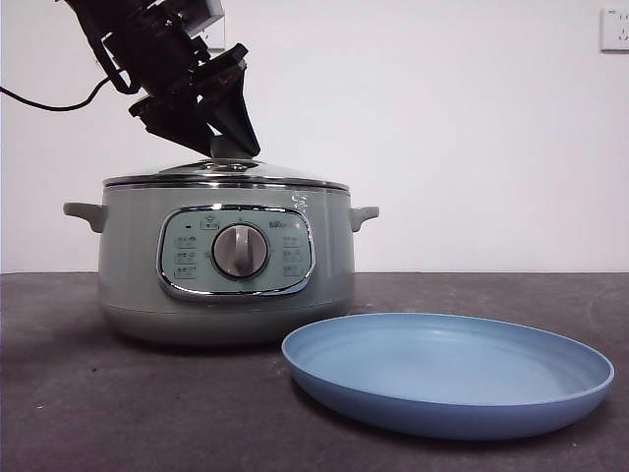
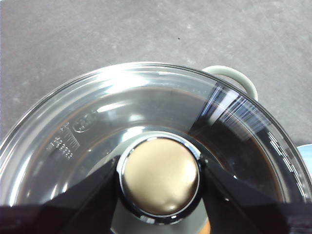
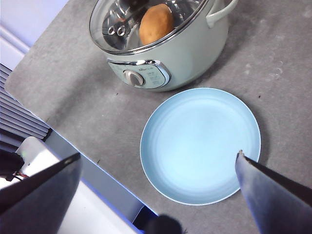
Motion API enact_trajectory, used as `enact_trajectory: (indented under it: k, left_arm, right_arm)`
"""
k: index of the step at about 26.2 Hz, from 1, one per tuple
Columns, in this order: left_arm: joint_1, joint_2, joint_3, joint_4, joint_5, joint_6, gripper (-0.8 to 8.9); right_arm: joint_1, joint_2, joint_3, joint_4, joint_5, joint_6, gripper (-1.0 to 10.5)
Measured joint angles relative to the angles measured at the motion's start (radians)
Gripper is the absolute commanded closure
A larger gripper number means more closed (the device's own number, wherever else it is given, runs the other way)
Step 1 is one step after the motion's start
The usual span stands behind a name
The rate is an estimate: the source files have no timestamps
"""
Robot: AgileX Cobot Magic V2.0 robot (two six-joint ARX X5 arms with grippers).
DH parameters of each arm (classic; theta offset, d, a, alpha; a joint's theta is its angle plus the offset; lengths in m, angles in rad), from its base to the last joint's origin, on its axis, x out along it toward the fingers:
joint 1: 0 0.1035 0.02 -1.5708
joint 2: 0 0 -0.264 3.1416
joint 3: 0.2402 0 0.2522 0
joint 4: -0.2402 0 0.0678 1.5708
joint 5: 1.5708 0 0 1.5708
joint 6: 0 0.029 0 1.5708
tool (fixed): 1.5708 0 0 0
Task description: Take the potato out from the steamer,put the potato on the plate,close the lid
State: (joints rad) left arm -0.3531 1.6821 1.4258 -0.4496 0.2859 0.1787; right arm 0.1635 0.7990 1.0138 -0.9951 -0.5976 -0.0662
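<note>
The sage-green steamer (image 1: 128, 265) stands on the dark table with the glass lid (image 1: 275, 177) sitting on it. My left gripper (image 1: 231, 147) comes down from the upper left, and its jaws are closed on either side of the lid's round knob (image 2: 160, 178). The orange-brown potato (image 3: 156, 22) lies inside the steamer (image 3: 185, 63) and shows through the glass. The light-blue plate (image 1: 442, 374) lies empty on the table in front and to the right of the steamer. My right gripper (image 3: 158, 155) is open and empty, high above the plate (image 3: 200, 122).
A steamer side handle (image 2: 234, 78) sticks out past the lid's rim. The table's near edge (image 3: 73, 141) runs close to the plate, with white and blue gear beyond it. A black cable (image 1: 49, 103) hangs at the left and a wall socket (image 1: 614, 29) is at the top right.
</note>
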Motion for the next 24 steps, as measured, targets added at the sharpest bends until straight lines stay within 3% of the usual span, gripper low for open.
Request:
enact_trajectory:
  k: [9, 15, 24]
  left_arm:
    - [0.047, -0.291, -0.005, -0.151, -0.041, -0.045, 8.22]
    - [0.12, -0.552, -0.005, -0.383, -0.108, -0.049, 8.22]
    - [0.172, -0.75, -0.005, -0.601, -0.162, -0.049, 8.22]
  right_arm:
    - [0.025, 0.076, 0.0, 0.14, -0.002, 0.072, 2.9]
    - [0.198, 0.294, 0.076, 0.352, 0.031, 0.179, 2.9]
    - [0.383, 0.681, 0.406, 0.36, 0.164, 0.18, 2.9]
